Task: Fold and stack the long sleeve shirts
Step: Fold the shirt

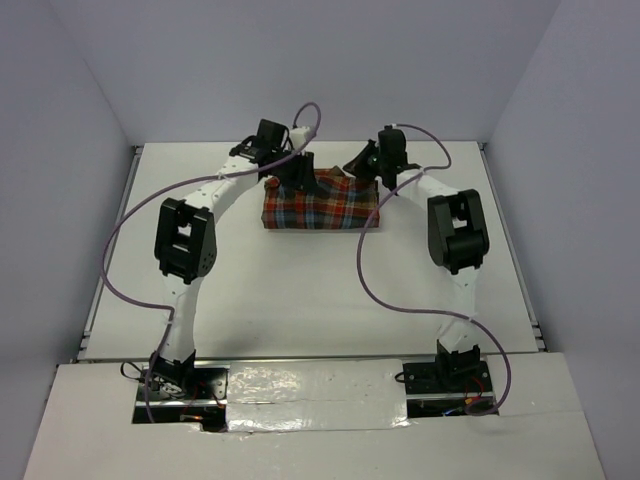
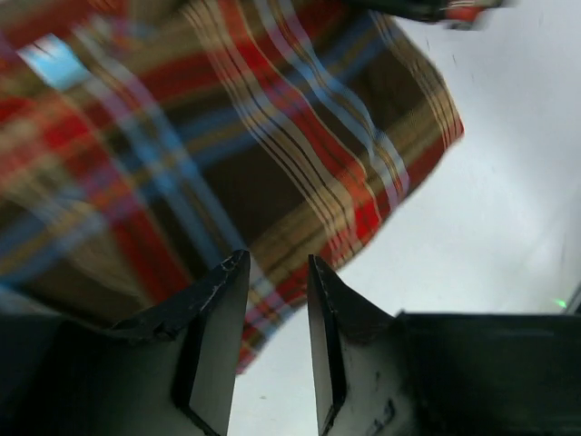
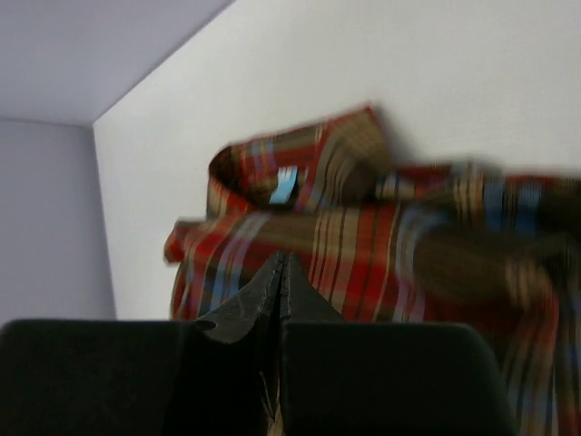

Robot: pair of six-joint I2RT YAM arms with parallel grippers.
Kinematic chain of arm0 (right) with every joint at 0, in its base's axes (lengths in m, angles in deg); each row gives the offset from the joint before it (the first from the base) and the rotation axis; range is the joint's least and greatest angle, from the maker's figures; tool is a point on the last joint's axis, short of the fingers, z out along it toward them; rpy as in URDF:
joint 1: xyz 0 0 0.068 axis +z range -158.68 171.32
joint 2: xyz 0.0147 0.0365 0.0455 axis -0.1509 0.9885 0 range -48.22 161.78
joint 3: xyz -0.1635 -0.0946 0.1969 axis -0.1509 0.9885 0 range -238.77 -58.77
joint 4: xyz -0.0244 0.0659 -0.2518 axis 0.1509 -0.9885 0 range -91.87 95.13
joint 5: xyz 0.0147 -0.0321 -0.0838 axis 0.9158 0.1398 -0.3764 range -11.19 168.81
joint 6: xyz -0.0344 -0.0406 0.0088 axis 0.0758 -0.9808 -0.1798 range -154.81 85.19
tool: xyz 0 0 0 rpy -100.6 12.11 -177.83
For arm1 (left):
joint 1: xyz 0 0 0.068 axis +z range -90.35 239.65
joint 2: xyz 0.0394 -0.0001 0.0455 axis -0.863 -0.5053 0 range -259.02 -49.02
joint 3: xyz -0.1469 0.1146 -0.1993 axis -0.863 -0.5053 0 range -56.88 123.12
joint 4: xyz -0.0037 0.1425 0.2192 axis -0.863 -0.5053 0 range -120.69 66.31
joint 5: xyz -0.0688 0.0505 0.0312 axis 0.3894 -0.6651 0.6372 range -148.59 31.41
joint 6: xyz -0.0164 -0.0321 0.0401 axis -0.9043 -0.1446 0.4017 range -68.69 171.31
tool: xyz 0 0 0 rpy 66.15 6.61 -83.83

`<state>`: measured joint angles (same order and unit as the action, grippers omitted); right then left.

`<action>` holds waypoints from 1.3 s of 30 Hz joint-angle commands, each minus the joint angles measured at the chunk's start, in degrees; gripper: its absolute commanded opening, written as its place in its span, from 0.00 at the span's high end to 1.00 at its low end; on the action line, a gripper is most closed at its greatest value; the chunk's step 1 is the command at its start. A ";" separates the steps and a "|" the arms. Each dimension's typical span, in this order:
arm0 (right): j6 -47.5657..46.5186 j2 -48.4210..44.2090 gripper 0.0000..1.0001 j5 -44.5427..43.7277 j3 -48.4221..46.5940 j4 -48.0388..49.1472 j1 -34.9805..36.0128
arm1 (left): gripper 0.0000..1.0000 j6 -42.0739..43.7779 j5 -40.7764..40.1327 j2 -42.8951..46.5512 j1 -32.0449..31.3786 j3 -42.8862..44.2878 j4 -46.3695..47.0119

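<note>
One plaid long sleeve shirt [image 1: 320,203], checked red-orange, brown and light blue, lies folded into a compact rectangle at the far middle of the white table. My left gripper [image 1: 297,172] hovers over the shirt's far left edge. In the left wrist view that gripper [image 2: 277,262] is open, with nothing between its fingers and the shirt's [image 2: 227,136] folded edge just beyond the tips. My right gripper [image 1: 360,165] is by the far right corner. In the right wrist view it [image 3: 281,259] is shut on nothing, above the shirt [image 3: 363,245], whose collar and blue neck label [image 3: 284,184] show.
The white table [image 1: 300,300] has raised edges left and right and grey walls around it. Purple cables [image 1: 375,290] loop from both arms over the table. Both arm bases stand at the near edge on a taped strip [image 1: 310,385].
</note>
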<state>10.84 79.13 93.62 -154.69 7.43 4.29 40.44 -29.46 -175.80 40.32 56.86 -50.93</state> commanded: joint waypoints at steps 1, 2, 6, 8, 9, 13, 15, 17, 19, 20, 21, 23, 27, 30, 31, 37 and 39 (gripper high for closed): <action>3.99 -12.11 1.00 1.71 9.32 6.20 1.09 | 0.55 -2.30 3.05 0.40 1.31 -1.93 1.83; 7.40 -12.91 1.00 2.06 14.39 10.48 1.79 | 0.55 -3.01 1.91 -0.48 1.31 -2.28 4.28; 11.83 -12.49 1.00 2.33 19.98 13.60 3.46 | 0.54 -6.26 0.85 -3.99 1.14 -0.97 7.55; 13.75 -11.34 1.00 2.68 22.51 15.26 3.46 | 0.54 -6.18 -1.60 -5.40 0.79 -0.35 7.65; 16.29 -10.29 1.00 2.51 23.49 16.23 3.12 | 0.54 -6.35 -2.48 -5.84 0.79 -0.35 8.17; 15.88 -5.72 1.00 -0.21 21.58 14.93 0.57 | 0.51 -5.83 -8.46 -9.00 0.79 0.17 8.26; 13.69 -2.30 1.00 -1.53 16.83 11.33 -1.01 | 0.50 -5.47 -11.26 -10.23 0.79 0.52 8.61; 11.66 -0.44 1.00 -1.97 13.67 9.40 -2.24 | 0.49 -5.82 -12.51 -11.81 0.79 0.96 9.40; 10.52 1.32 1.00 -2.50 12.52 8.42 -3.56 | 0.48 -6.09 -13.65 -12.70 0.79 2.10 9.31; 10.17 1.67 1.00 -2.76 12.16 7.81 -4.09 | 0.48 -6.09 -13.83 -13.14 0.79 2.11 9.40; 9.73 1.85 1.00 -2.94 11.90 7.71 -4.44 | 0.47 -6.00 -14.01 -13.14 0.79 1.93 9.75; 8.58 2.72 1.00 -2.59 10.50 6.49 -5.15 | 0.44 -6.18 -14.27 -13.40 0.96 1.75 10.11; 5.86 4.13 1.00 -0.31 6.19 2.54 -5.24 | 0.38 -4.51 -14.53 -14.02 2.10 5.96 8.35; 5.42 2.21 1.00 -0.39 7.84 2.61 -5.24 | 0.34 -2.66 -17.60 -12.97 3.59 7.91 8.79; 5.33 1.51 1.00 -1.18 8.46 2.01 -5.67 | 0.34 -2.75 -18.65 -12.96 4.21 8.43 8.79; 2.52 0.80 1.00 -0.57 7.50 -0.46 -7.08 | 0.32 -1.88 -21.21 -14.46 7.55 9.92 8.18; -0.63 -1.74 1.00 1.01 6.54 -1.16 -6.56 | 0.33 0.06 -20.69 -14.02 7.47 12.72 5.73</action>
<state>15.97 81.82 94.69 -146.21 10.95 -1.65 37.66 -48.61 -189.22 47.47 65.62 -43.26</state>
